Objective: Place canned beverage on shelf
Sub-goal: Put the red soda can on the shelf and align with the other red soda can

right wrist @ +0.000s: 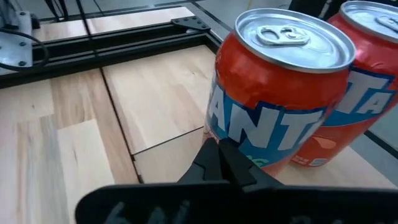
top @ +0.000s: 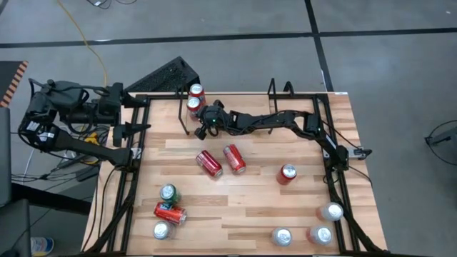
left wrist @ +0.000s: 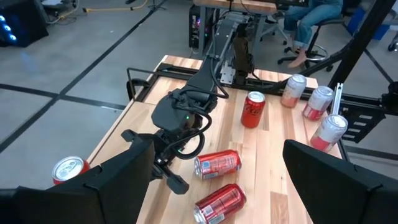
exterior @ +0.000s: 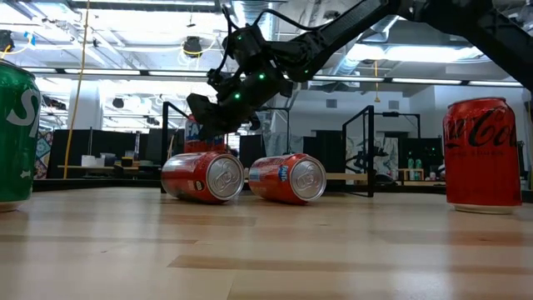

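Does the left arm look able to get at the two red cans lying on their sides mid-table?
Probably yes: its open end effector waits at the table edge, with bare wood between it and the lying cans.

Robotics lab (desks [exterior: 100, 162], ceiling ducts [exterior: 275, 17])

Two cans [top: 194, 98] stand on the shelf [top: 187, 121], others [top: 220, 161] scattered.

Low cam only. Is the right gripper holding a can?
Observer: No. The right gripper is shut and empty, its tip by an upright orange can.
Operator: Any more cans there?
Observer: One, a second orange can, upright beside the first.
Operator: Left arm?
Observer: The left gripper hangs open at the left edge of the table.
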`<action>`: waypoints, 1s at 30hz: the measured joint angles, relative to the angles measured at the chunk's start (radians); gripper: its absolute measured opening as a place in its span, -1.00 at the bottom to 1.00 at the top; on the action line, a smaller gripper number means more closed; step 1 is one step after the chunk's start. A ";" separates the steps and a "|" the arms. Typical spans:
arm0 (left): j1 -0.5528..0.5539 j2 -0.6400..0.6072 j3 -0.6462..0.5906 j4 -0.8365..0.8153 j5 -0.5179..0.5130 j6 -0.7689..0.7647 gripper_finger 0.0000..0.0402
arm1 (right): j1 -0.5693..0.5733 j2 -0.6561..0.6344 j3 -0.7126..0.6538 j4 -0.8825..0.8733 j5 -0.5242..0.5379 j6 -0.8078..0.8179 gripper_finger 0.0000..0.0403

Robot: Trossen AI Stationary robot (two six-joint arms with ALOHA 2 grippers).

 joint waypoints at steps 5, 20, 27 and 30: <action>0.000 0.000 0.000 0.000 0.000 0.000 0.70 | -0.002 0.000 0.000 -0.003 0.013 0.004 -1.00; 0.000 0.000 0.000 -0.033 0.000 -0.012 0.70 | -0.019 -0.140 0.000 -0.168 0.003 -0.072 -1.00; 0.000 0.000 0.001 -0.033 0.000 -0.015 0.70 | -0.137 -0.179 0.000 -0.186 -0.018 -0.022 -1.00; 0.000 -0.002 0.001 -0.034 0.000 -0.015 0.70 | -0.175 -0.158 0.000 -0.179 -0.054 0.012 -1.00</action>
